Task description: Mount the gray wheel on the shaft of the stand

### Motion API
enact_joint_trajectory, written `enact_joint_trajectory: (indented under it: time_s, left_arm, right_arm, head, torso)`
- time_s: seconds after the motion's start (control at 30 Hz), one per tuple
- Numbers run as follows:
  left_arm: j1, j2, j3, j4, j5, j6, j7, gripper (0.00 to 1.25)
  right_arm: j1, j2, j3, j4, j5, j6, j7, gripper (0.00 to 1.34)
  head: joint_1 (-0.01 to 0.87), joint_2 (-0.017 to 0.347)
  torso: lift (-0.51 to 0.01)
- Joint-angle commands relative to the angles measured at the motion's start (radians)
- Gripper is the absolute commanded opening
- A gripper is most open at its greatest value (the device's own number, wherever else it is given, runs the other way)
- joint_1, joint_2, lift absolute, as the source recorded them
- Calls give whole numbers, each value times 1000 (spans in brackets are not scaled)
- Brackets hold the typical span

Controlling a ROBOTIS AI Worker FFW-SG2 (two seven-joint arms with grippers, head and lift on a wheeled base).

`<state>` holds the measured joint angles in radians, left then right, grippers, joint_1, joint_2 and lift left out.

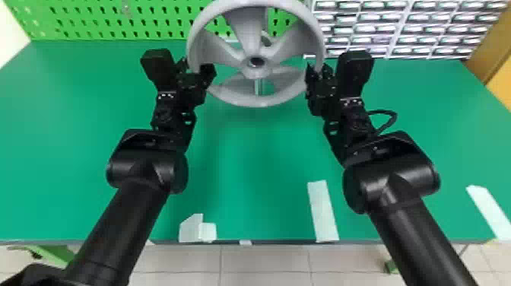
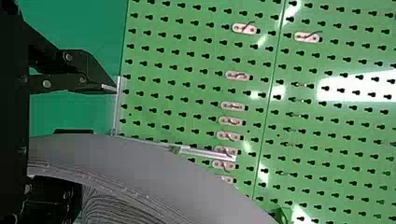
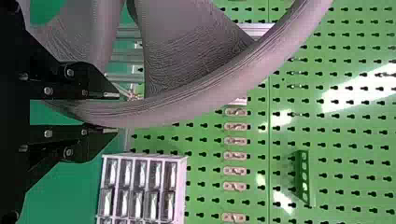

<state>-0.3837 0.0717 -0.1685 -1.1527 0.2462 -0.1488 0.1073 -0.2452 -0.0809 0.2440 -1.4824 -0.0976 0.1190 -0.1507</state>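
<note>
In the head view I had the gray wheel (image 1: 258, 102) between my left gripper (image 1: 196, 68) and right gripper (image 1: 318, 69) over the green table (image 1: 251, 159), in the left wrist view my left fingers stood wide apart around its rim, and in the right wrist view my right ones pinched the rim.

Black arms (image 1: 403, 213) with rounded housings (image 1: 391, 178), curved black cable (image 1: 394, 118), silver screws (image 3: 48, 91) on angular fingers (image 3: 93, 84).
</note>
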Motion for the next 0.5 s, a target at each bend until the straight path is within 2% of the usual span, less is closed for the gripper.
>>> enact_joint_trajectory:
  time_s: [0.0, 0.47]
  left_arm:
    - [-1, -16, 15, 4, -19, -9, 15, 417]
    - [-18, -24, -20, 27, -22, -20, 57, 417]
  right_arm:
    - [-2, 9, -2, 8, 10, -10, -46, 166]
    - [-5, 18, 1, 24, 24, -32, -75, 166]
  head:
    - [865, 52]
    - [865, 52]
  torso:
    - [-101]
    - [-101]
